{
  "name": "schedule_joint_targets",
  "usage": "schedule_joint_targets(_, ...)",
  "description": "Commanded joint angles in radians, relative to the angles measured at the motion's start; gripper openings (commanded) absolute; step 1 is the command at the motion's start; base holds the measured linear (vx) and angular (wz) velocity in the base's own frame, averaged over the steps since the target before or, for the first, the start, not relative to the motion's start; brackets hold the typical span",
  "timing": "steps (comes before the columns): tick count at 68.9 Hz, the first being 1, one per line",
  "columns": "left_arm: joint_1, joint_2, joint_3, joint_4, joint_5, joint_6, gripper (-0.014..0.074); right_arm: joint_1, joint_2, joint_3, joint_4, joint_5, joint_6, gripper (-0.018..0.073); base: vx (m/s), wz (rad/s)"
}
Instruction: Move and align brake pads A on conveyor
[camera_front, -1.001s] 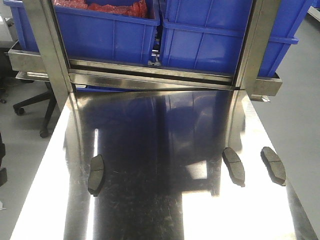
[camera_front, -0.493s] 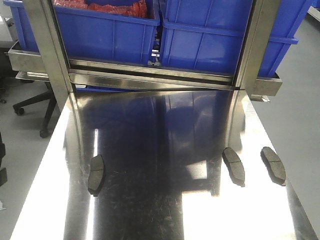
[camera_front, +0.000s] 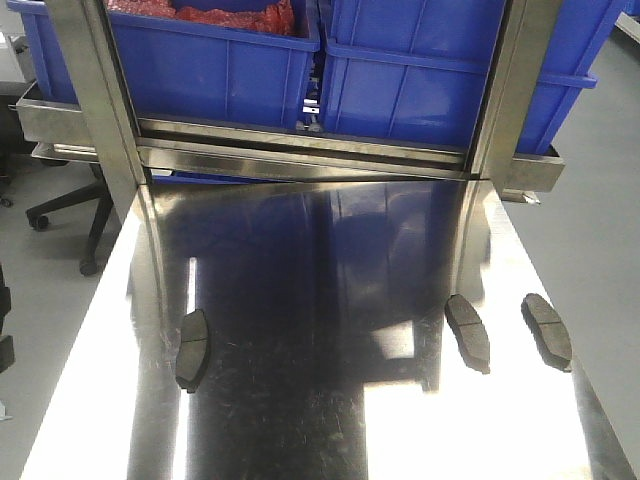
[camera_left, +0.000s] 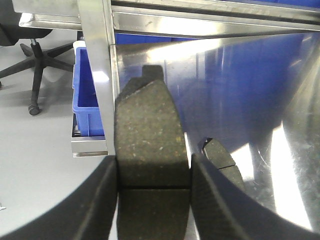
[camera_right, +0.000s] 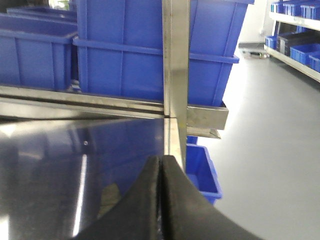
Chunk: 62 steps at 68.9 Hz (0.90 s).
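Between the fingers of my left pincer (camera_left: 153, 167) sits one flat, dark-grey, grainy brake pad (camera_left: 149, 125), clamped across its width near the groove. I judge it stiff, dense and rough, so this edge grip should hold. Three more pads (camera_front: 468, 332) lie on the shiny steel bench (camera_front: 330, 420). My right pincer (camera_right: 161, 200) is clenched on nothing.
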Motion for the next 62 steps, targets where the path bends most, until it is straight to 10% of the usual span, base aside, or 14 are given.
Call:
schedule_joint_targets(1, -0.004, -0.007, -0.028, -0.011, -0.091, -0.002, 0.0083, -0.002, 0.108, -0.113, -0.035, 0.000, -0.010, -0.0004, 0.00, 0.00)
schedule_joint_targets(22, -0.004, -0.007, -0.028, -0.011, -0.091, -0.002, 0.0083, -0.002, 0.227, -0.152, -0.032, -0.005, -0.010, 0.0052, 0.00, 0.00)
schedule_joint_targets(46, -0.004, -0.007, -0.028, -0.011, -0.091, -0.002, 0.0083, -0.001, 0.227, -0.152, -0.030, -0.020, -0.010, 0.0657, 0.00, 0.00)
schedule_joint_targets(62, -0.004, -0.007, -0.028, -0.011, -0.091, -0.002, 0.0083, -0.004, 0.389, -0.226, -0.046, 0.073, 0.099, 0.0722, 0.00, 0.00)
